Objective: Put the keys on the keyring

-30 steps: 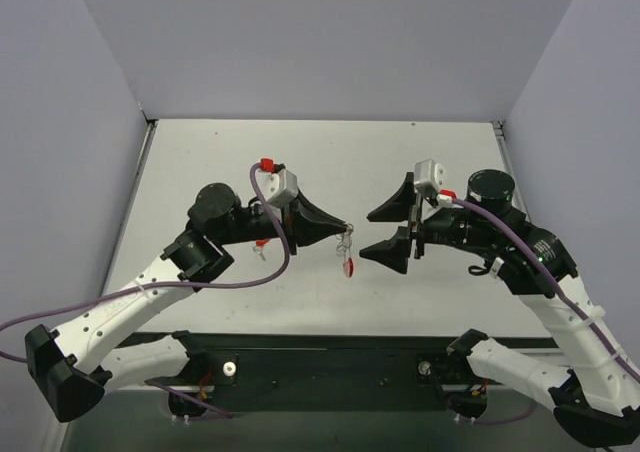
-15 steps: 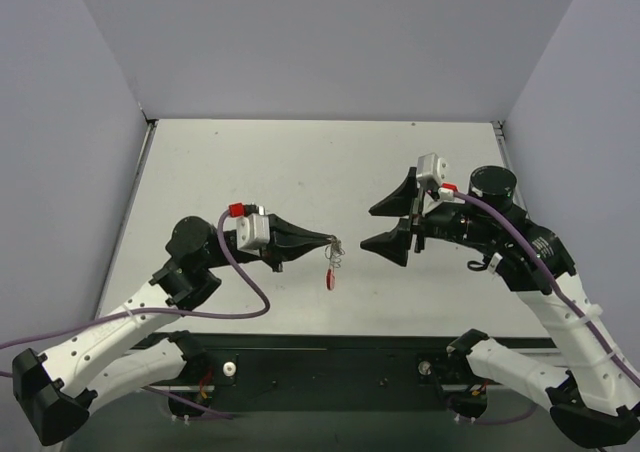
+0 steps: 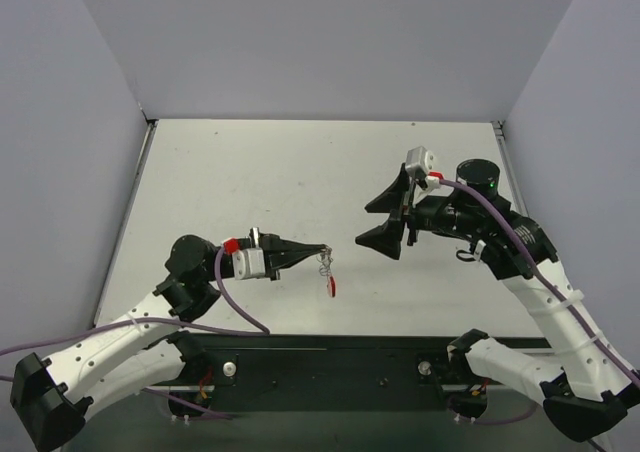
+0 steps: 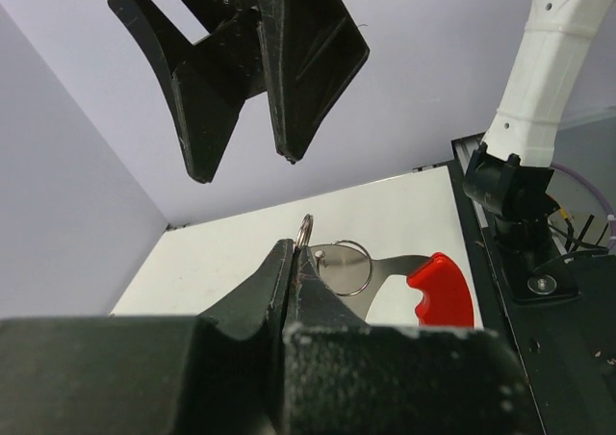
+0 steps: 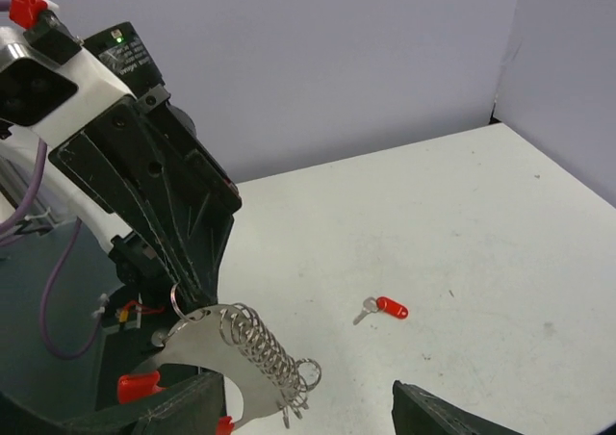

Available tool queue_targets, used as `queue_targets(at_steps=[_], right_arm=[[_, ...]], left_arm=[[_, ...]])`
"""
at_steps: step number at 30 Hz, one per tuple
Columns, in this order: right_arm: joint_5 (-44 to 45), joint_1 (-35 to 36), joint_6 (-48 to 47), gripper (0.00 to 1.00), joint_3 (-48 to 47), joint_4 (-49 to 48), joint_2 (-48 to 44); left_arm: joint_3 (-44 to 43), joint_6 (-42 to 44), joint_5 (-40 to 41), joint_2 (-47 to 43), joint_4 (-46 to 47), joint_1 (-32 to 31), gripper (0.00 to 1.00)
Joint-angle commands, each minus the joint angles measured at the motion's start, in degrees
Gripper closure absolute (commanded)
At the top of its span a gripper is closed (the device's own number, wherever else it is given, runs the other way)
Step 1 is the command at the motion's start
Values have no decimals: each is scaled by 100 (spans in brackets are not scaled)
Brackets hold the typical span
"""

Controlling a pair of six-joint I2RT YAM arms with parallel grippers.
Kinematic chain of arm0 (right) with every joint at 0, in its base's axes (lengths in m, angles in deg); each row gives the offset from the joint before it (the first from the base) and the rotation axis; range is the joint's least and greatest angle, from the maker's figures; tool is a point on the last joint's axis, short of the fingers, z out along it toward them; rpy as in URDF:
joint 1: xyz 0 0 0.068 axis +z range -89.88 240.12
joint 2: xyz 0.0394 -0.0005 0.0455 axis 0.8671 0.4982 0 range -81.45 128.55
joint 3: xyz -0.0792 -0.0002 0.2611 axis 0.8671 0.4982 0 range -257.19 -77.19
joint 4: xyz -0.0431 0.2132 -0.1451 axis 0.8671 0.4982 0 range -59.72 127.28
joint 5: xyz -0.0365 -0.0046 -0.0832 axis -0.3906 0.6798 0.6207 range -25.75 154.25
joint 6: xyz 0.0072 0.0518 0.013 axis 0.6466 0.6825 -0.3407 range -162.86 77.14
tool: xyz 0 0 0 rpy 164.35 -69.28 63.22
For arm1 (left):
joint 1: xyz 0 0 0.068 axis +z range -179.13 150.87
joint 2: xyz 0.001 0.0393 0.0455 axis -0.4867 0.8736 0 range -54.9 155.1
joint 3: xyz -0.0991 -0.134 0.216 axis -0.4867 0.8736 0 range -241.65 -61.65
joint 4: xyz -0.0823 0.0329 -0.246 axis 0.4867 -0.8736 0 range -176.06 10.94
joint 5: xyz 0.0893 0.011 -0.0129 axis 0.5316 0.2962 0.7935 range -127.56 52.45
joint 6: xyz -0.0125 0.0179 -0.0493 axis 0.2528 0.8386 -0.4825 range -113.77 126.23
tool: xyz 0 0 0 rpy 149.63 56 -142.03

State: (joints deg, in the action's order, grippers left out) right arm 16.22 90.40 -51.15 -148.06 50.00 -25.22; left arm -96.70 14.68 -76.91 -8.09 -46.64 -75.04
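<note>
The keyring (image 3: 327,272), a silver plate with a red grip and several wire rings, hangs from my left gripper (image 3: 322,249), which is shut on its top ring. In the left wrist view the ring (image 4: 306,231) sticks up between the closed fingertips, with the red grip (image 4: 443,287) to the right. My right gripper (image 3: 387,219) stands open and empty, a short way right of the keyring and facing it. From the right wrist, the keyring (image 5: 252,346) dangles just ahead. The key (image 5: 382,308), tiny and red-headed, lies flat on the table beyond. I cannot find it in the top view.
Grey walls close off the white table (image 3: 300,162) on the left, back and right. The black base rail (image 3: 330,367) runs along the near edge. A purple cable (image 3: 225,307) loops beside the left arm.
My left arm has drawn back and down toward the near left, carrying the keyring with it. The right gripper has shifted a little toward the back, still open.
</note>
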Motion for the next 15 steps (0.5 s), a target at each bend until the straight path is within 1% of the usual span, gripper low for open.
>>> queue_targets(at_steps=[1, 4, 7, 8, 9, 12, 13, 15], right_arm=[[-776, -75, 249, 29, 64, -723, -15], [-1250, -31, 504, 28, 91, -1067, 55], [-1340, 127, 487, 30, -14, -1067, 213], [-1410, 144, 487, 30, -41, -1076, 265], [-1454, 197, 495, 31, -41, -1120, 292], [-1586, 224, 697, 38, -41, -1426, 327], [-1621, 241, 741, 43, -41, -1497, 336], [-1666, 259, 829, 47, 3, -1769, 328]], left_arm=[[112, 0, -37, -23, 1125, 21, 100], [121, -316, -73, 153, 1573, 38, 100], [209, -809, 120, 302, 2284, 56, 100], [218, -1323, 217, 381, 2625, 91, 100], [209, -1502, 322, 434, 2794, 126, 100], [139, -2240, 516, 601, 3076, 258, 100], [121, -2408, 551, 628, 3173, 302, 100], [138, -2996, 604, 768, 3655, 442, 100]])
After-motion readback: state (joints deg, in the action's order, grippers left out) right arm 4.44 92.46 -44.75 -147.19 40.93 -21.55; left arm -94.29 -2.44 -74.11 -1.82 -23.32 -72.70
